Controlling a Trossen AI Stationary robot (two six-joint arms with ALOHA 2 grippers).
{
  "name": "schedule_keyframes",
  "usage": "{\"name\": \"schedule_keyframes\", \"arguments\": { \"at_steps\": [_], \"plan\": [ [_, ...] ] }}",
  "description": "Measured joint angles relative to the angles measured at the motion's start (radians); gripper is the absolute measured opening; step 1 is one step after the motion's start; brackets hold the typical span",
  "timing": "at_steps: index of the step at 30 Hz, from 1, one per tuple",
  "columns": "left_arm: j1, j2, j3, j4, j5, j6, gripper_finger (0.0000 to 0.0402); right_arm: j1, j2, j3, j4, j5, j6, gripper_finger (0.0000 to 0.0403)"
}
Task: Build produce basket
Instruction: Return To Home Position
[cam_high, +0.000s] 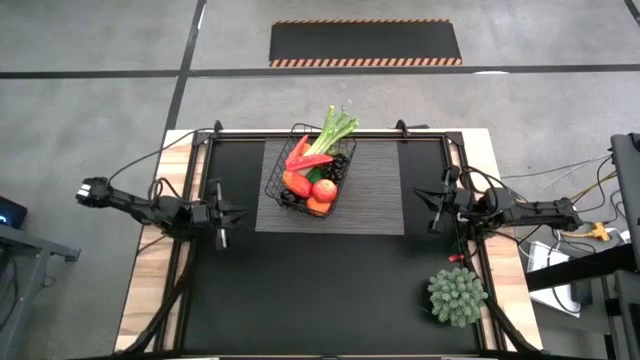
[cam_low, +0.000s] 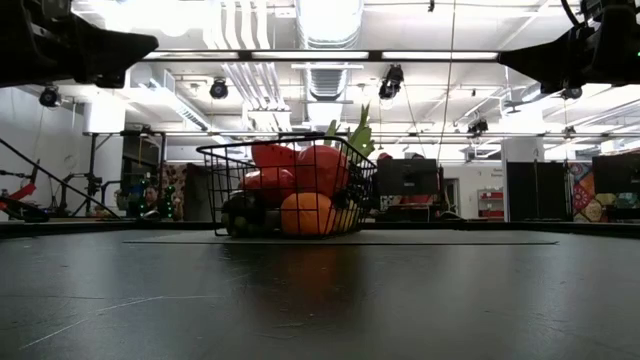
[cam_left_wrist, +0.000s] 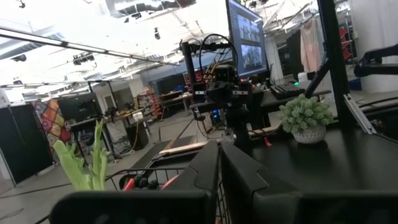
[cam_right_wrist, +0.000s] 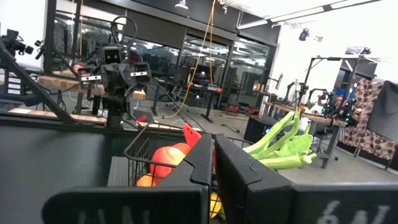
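The black wire-mesh basket (cam_high: 311, 172) stands on a grey ribbed mat (cam_high: 372, 188) in the far middle of the table. It holds produce: green celery (cam_high: 336, 128) sticking out over its far rim, a red chili (cam_high: 305, 158), a red apple (cam_high: 324, 190) and an orange (cam_low: 306, 213). My left gripper (cam_high: 232, 213) hovers shut at the table's left edge, level, pointing toward the basket. My right gripper (cam_high: 428, 208) hovers shut at the right edge, pointing toward the basket. Neither touches anything.
A small potted green plant (cam_high: 457, 296) stands near the table's right front corner. The black table top (cam_high: 330, 290) in front of the mat lies bare. Cables run along the right side by the right arm.
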Motion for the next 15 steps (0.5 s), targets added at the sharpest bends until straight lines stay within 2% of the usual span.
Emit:
{"name": "schedule_keyframes", "arguments": {
  "at_steps": [15],
  "plan": [
    [0.000,0.026,0.000,-0.001,0.000,0.000,0.0002,0.000,0.000,0.000,0.000,0.000,0.000,0.0009]
  ]
}}
